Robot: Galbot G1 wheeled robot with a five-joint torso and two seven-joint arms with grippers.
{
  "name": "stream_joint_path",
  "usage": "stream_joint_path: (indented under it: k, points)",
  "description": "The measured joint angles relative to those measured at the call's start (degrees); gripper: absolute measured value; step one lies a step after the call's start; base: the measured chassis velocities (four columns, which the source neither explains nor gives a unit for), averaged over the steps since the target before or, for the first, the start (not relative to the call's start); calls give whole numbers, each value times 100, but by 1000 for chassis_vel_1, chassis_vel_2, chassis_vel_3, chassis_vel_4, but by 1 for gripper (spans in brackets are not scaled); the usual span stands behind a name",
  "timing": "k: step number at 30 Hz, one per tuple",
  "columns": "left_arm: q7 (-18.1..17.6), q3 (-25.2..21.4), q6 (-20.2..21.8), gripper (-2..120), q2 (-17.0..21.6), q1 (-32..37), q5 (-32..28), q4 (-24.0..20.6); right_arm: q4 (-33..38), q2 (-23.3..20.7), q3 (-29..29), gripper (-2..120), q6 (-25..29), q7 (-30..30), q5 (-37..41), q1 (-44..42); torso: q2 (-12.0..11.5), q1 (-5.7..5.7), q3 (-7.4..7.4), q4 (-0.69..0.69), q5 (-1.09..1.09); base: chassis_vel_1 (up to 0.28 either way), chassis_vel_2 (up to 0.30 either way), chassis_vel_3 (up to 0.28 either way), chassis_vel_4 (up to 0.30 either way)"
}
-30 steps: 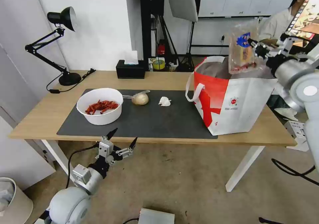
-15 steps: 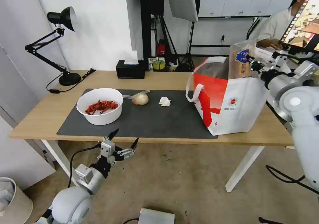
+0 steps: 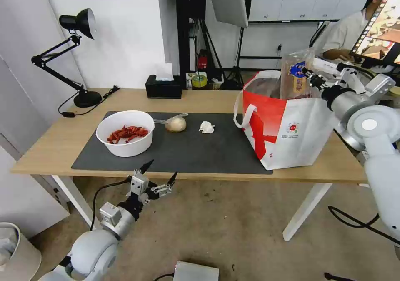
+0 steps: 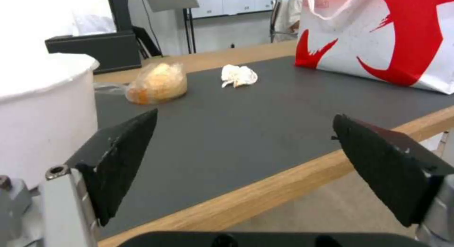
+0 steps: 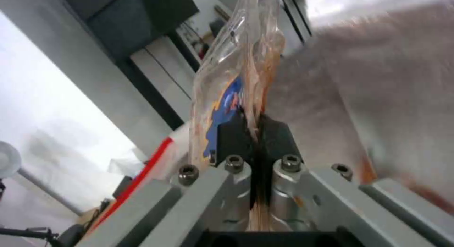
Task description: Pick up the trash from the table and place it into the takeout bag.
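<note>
Office-ish room with a white wall behind, and the light-wood tabletop (image 3: 50, 147) has a dark grey mat (image 3: 200, 151) over most of it. On the mat's left part sits the white bowl (image 3: 125, 133) with red scraps in it. Just beside it on its right is the clear bag (image 3: 175, 123) with a pale lump inside, and a bit further right, apart from it, the crumpled tissue (image 3: 206, 127).

At the right end of the tabletop stands the takeout bag (image 3: 291, 135), white and red, mouth open, one corner on the mat. The right end effector (image 3: 313, 77) is up over the bag's opening, pinched shut on the edge of the clear tray (image 3: 295, 76), which hangs upright with its lower part down inside the bag's mouth. From the right wrist view you can see the two black fingers (image 5: 232, 133) pressed together with the clear plastic between them.

The left end effector (image 3: 159, 176) is low in front of the tabletop's near edge, below the bowl, with its black fingers (image 4: 123, 158) spread wide, gripping nothing.

Back by the wall: a black tissue box (image 3: 163, 88) and a black desk lamp (image 3: 71, 51) at the far left corner.
</note>
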Motion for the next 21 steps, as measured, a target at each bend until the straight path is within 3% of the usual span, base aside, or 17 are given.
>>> stream_joint_path:
  k: [11,13,19,21]
  points:
    - [-8,-19,10,100,31,20,-3,-55,192,-15,205,1,-329,519,858,-173,0,0,0,0,1,0,0,0,0]
    - [-10,-39,12,100,35,39,-3,-72,269,-48,264,8,-446,655,1193,-194,0,0,0,0,1,0,0,0,0]
    - [-16,-72,15,100,43,81,-2,-112,327,-169,307,26,-555,690,1242,-283,0,0,0,0,1,0,0,0,0]
    - [-20,-78,22,100,43,108,0,-161,367,-223,340,38,-595,669,1241,-332,0,0,0,0,1,0,0,0,0]
